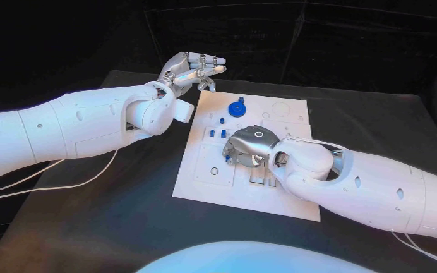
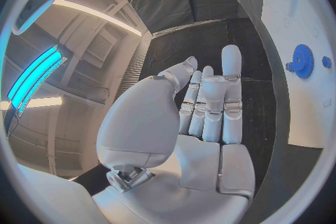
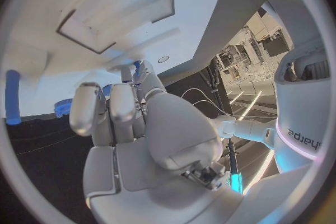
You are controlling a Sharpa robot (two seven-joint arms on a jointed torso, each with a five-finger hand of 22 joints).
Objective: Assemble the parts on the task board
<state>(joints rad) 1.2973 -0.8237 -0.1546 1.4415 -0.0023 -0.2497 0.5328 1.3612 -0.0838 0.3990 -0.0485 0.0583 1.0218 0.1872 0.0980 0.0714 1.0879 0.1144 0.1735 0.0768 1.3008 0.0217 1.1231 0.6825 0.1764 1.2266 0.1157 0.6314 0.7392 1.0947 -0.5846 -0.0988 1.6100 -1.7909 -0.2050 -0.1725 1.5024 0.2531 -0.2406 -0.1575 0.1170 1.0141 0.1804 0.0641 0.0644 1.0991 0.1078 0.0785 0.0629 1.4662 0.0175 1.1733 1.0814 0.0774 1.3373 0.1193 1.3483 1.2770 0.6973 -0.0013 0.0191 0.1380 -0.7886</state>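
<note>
The white task board (image 1: 205, 181) lies in the middle of the black table. A blue gear (image 1: 237, 108) stands near its far edge, with small blue pegs (image 1: 216, 133) closer in. My right hand (image 1: 247, 147) is held above the board's middle, fingers curled. In the right wrist view a small blue part (image 3: 138, 66) sits between the thumb and a fingertip of the right hand (image 3: 136, 123), seemingly pinched. My left hand (image 1: 191, 71) hovers beyond the board's far left corner, fingers straight, holding nothing. The left wrist view shows the left hand (image 2: 203, 123) beside the blue gear (image 2: 302, 60).
Rectangular recesses (image 3: 105, 11) are cut into the board near my right hand. A long blue peg (image 3: 12, 98) and the gear (image 3: 63, 107) lie past its fingertips. White cables (image 1: 64, 181) trail on the table at the left. Bare black table surrounds the board.
</note>
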